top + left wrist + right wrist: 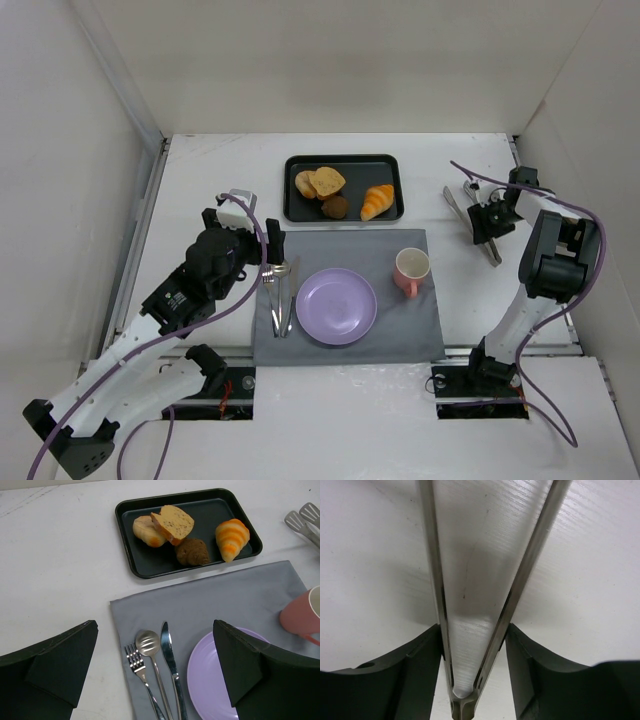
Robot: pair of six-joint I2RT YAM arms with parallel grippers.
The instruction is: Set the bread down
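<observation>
The fingers (pixel 415 675) of our right gripper (pixel 474 630) clasp both arms of the tongs (pixel 432 555); our left gripper (pixel 154 627) hangs released, nothing between. We see the bread (pixel 172 522) leaning on the bun (pixel 145 530) in the black tray (pixel 150 560), at twelve o'clock from the purple plate (pixel 202 675).

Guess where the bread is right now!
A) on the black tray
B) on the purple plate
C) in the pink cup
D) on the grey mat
A: the bread sits on the tray, while the plate holds nothing.
</observation>
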